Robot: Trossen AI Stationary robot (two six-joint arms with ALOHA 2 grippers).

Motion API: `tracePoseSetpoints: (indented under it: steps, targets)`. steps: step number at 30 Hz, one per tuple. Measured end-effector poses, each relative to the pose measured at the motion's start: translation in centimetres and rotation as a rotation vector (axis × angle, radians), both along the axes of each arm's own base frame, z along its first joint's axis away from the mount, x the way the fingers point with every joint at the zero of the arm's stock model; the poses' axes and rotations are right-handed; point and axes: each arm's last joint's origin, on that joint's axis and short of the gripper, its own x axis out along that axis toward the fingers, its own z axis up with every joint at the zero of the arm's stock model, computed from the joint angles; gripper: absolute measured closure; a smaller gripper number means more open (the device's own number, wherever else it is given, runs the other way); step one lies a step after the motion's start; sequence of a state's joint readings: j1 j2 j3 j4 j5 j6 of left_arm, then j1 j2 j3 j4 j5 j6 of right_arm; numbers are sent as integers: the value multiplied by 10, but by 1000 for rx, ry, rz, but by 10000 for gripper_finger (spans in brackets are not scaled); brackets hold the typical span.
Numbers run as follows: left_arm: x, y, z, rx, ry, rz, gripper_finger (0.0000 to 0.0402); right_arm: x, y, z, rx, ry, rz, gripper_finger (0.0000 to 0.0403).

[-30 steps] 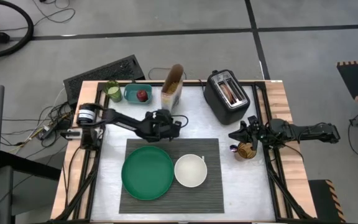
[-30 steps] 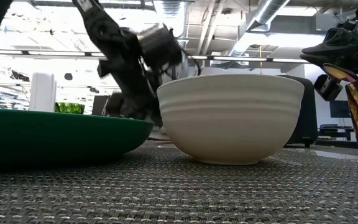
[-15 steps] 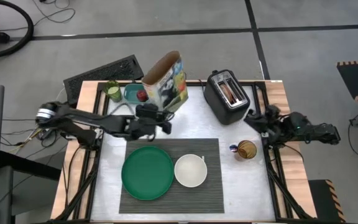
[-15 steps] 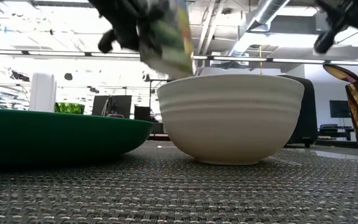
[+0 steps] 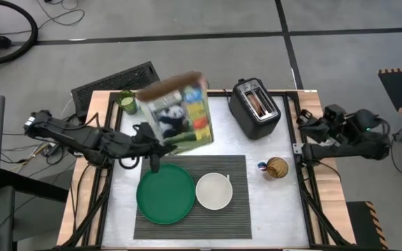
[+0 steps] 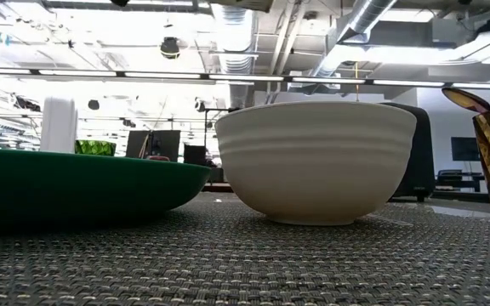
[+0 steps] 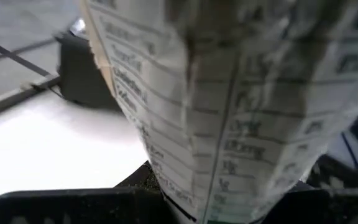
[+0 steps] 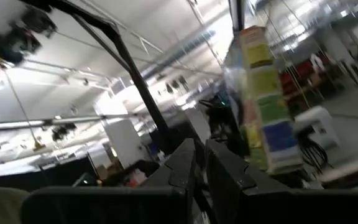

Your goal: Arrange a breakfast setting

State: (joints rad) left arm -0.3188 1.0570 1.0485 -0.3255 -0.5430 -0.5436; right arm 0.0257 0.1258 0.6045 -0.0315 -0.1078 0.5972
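Here, one dark grey ribbed placemat (image 5: 236, 209) lies on the front middle of the table (image 5: 278, 209), and it is the largest of the setting's pieces. On it sit one round green plate (image 5: 165, 193), to the left, and one smaller white bowl (image 5: 214, 191) just beside it on the right; in the low view the plate (image 6: 75, 183) and the bowl (image 6: 315, 160) stand close together on the mat's weave (image 6: 245, 263), and whether their rims touch cannot be told.

One cereal box (image 5: 176, 115) with a panda on its front is up in the air over the table's back left, tilted, above the plate's far edge. The left gripper (image 5: 152, 143) is clamped on the box's lower end; in the left wrist view the printed side panel (image 7: 229, 124) fills the frame.

One black toaster (image 5: 255, 107) stands at the back right. One amber glass (image 5: 277, 168) stands off the mat's right edge, and a small round blue-and-pink thing shows touching or just beside it on the left. One green cup (image 5: 126, 102) stands at the back left corner.

The right gripper (image 5: 311, 125) is raised at the table's right edge, away from everything on it; in the right wrist view its fingers (image 8: 229, 180) stand close together, with only a thin gap.
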Motion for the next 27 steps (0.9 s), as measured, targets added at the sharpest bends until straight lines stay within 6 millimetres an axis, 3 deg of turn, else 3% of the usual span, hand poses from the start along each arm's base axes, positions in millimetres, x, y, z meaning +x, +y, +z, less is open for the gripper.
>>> tracePoseSetpoints:
  steps: [6,17,27]
  targets:
    - [11,-17,-1,15,309,-161,317,-3,0,14,-53,148,-19,335]
    - [32,-42,2,249,911,-419,317,7,0,9,-72,223,-36,335]
    - [29,-42,-4,418,1124,-496,317,8,0,7,-46,240,-33,335]
